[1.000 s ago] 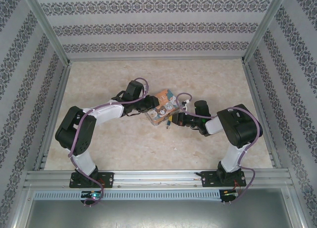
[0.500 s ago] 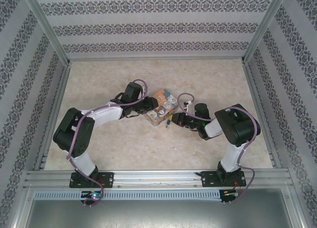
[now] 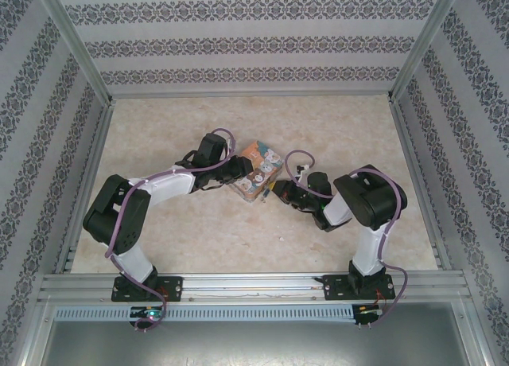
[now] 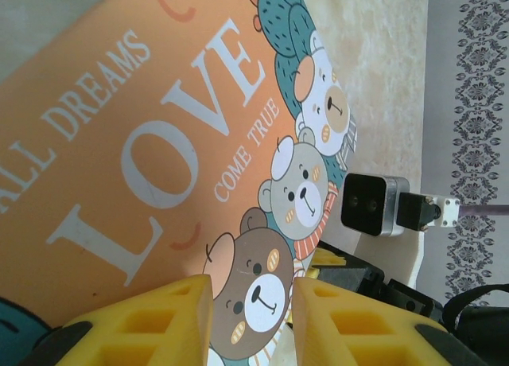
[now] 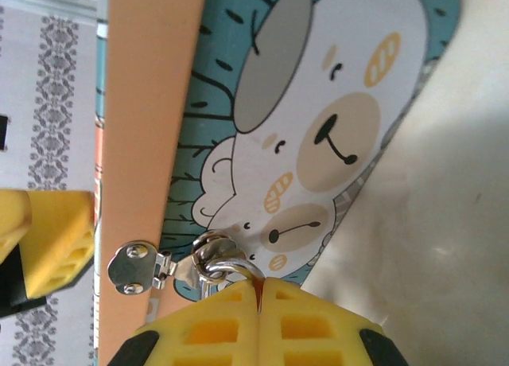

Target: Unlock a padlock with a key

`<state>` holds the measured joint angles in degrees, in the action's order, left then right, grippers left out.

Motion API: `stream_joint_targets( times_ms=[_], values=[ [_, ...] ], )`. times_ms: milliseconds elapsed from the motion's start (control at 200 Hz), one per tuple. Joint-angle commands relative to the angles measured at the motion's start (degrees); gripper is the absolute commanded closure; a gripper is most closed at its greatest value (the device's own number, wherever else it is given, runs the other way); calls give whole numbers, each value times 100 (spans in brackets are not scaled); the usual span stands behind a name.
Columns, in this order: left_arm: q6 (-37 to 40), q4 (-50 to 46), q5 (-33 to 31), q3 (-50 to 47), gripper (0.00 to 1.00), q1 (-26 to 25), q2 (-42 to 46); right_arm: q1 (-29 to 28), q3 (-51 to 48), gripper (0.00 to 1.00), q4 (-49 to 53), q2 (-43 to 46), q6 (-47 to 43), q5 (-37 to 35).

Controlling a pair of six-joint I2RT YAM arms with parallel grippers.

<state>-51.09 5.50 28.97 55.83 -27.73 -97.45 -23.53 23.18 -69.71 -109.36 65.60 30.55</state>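
The padlock [image 5: 208, 255] hangs by its silver shackle on the hasp [image 5: 139, 266] of the tin [image 5: 151, 103], the right pincer [image 5: 259, 288] clenched tight just beside it; left pincer [image 4: 252, 306] at the tin's lid, grip unclear

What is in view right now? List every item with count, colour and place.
tin box: one, orange and teal with bear print and LOVE lettering, mid-table between the arms
hasp: one, silver, on the tin's orange side
padlock: one, silver shackle beside the hasp, body hidden behind yellow fingers
table: one, beige marbled, under everything
walls: three, white with grey patterned bands, around the table
left end effector: one, yellow fingers apart, facing the tin's lid
right end effector: one, yellow fingers pressed together just under the shackle
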Motion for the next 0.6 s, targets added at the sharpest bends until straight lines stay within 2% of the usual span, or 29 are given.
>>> stream_joint_targets(
  times_ms=[0, 595],
  values=[
    [-63, -278, 104, -162, 68, 12, -55, -81, 11, 100, -645, -94, 352, -357],
    [-45, -261, 131, -133, 68, 34, -81, -78, 141, 100, -878, -278, 801, -822]
  ],
)
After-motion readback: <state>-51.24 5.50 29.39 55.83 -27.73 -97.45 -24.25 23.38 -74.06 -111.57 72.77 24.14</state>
